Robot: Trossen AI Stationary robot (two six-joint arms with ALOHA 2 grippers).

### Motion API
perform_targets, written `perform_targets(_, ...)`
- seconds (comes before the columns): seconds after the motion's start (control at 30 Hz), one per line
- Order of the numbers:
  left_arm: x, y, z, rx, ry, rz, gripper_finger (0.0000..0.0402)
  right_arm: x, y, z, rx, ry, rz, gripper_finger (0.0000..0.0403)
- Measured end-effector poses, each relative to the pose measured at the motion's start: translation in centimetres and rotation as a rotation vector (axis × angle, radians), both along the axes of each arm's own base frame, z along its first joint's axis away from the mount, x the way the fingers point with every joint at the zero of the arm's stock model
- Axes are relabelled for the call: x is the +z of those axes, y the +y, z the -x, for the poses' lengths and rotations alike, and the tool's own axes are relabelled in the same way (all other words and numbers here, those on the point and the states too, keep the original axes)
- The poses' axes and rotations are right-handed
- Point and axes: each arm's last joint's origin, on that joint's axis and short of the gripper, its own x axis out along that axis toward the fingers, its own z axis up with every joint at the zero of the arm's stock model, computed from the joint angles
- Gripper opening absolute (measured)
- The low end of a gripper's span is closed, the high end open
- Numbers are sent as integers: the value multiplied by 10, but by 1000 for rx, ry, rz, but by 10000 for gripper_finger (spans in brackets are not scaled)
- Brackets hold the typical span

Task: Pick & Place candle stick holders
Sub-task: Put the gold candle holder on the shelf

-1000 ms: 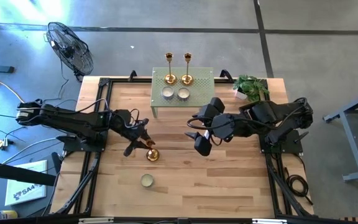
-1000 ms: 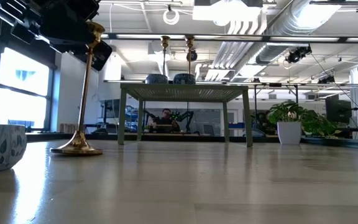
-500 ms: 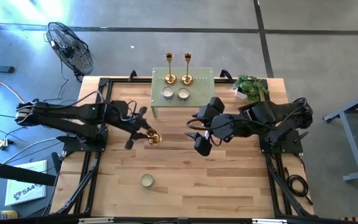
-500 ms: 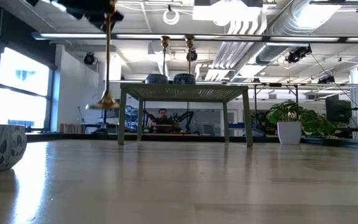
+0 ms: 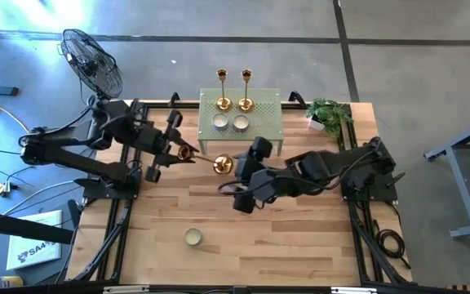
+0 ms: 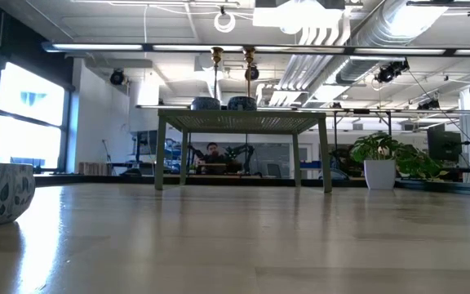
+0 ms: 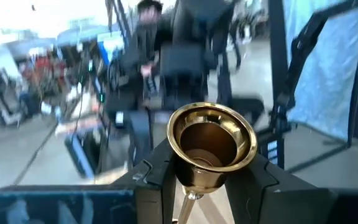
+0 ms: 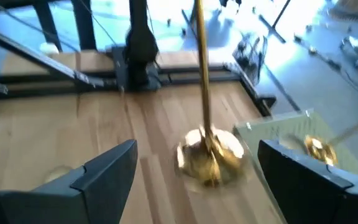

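Wooden table [image 5: 300, 245], workshop floor around. Left gripper [image 5: 182, 153]: clamped on stem of one candle stick holder [image 5: 221, 163], held tilted in the air just in front of the green stand [image 5: 263, 122]. Right gripper [image 5: 247, 175]: fingers spread wide, nothing held, close beside that holder's base. Two other candle stick holders [image 5: 223, 91] upright on the stand. Small bowl [image 5: 192, 237] on the table's near side

two gold candle stick holders [image 6: 231, 73] atop a green mesh stand [image 6: 243, 122], patterned bowl [image 6: 2, 190] near, potted plant [image 6: 382, 162] beyond
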Motion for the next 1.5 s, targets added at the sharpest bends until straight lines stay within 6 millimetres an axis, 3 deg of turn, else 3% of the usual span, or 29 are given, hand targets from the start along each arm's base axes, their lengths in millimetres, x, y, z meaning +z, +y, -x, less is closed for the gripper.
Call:
perform_targets(0.17,4,-1,-10,-45,-50,35,96,10,-7,-10,22,-95,30,328)
perform_targets(0.3,-3,-2,-32,-81,-21,65,96,14,-10,-14,79,-125,30,327)
perform_targets(0.5,-13,-13,-56,-154,-15,73,96,8,-13,-21,115,-103,11,327)
perform_targets(0.8,-14,-13,-58,-147,-13,74,96,6,-13,-20,102,-91,21,313)
perform_targets(1.13,-14,-13,-59,-129,-10,74,96,3,-14,-19,88,-50,26,193)
perform_targets(1.43,-14,-12,-59,-94,-26,36,113,2,-13,-19,133,-34,46,17)
perform_targets(1.5,-14,-12,-59,-93,-30,24,123,2,-13,-19,132,-33,52,15)
